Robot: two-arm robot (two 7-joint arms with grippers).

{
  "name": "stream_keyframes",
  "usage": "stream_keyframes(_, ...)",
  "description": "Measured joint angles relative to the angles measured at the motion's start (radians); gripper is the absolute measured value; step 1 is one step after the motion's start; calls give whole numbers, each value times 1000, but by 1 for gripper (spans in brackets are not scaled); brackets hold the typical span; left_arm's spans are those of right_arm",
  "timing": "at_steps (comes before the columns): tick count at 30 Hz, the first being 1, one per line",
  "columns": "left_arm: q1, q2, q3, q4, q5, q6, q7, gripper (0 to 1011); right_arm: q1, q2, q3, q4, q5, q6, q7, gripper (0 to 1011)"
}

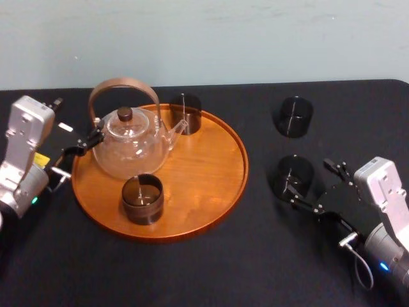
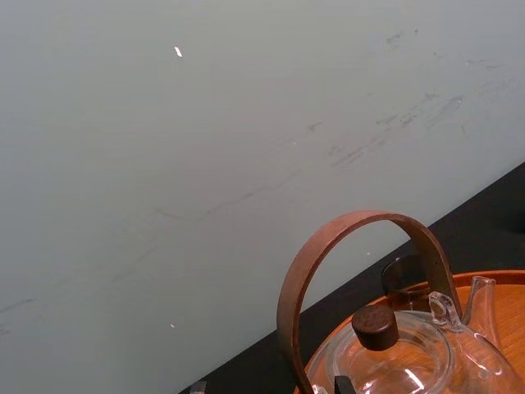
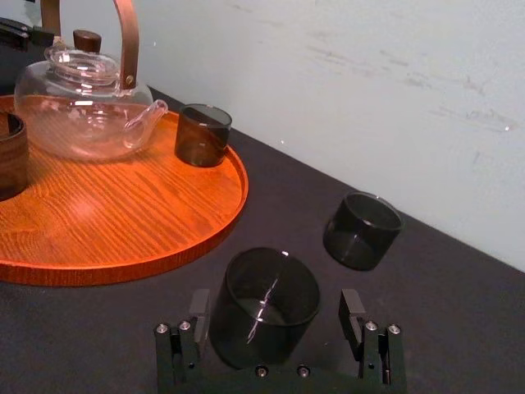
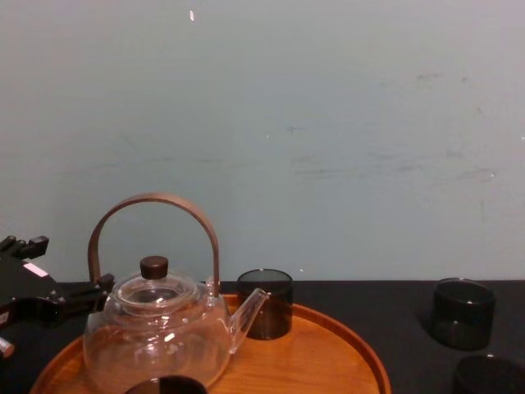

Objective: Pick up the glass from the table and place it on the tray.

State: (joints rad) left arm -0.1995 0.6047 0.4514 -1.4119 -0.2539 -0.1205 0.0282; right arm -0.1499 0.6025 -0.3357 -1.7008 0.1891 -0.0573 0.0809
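A matte black table (image 1: 255, 256) carries a large round orange-brown wooden tray (image 1: 211, 166) on the robot's left half; on the tray stand a glass teapot (image 1: 131, 150) with an arched brown handle and two dark smoked glasses, the front glass (image 1: 142, 198) near the tray's close rim and the back glass (image 1: 185, 114) by the spout at the far rim.

To the right of the tray, on the bare table, stand two more dark glasses, well apart from the rim; the far glass (image 1: 294, 116) sits alone; the near glass (image 1: 294, 174) stands upright just ahead of the right gripper (image 3: 275, 312), which is still approaching; its jaws are wide open, not yet around the glass; nothing is held.

The left gripper (image 1: 80, 150) hangs idle at the tray's left edge, just beside the teapot.

Judged from this, the task is at its early stage; the reach to the near glass is still under way, but closing, lifting, carrying across and setting it down on the tray's open wood are all left to do; the far glass also remains off the tray.
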Motion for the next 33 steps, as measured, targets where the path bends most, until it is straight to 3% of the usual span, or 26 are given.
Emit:
stream_keyframes(18, 0, 0, 0, 0, 0, 0, 0, 1010, 8, -55, 22, 65, 7, 9, 60, 1002)
stream_keyframes(33, 0, 0, 0, 0, 0, 0, 0, 1010, 47, -103, 40, 145, 18, 7, 124, 1002)
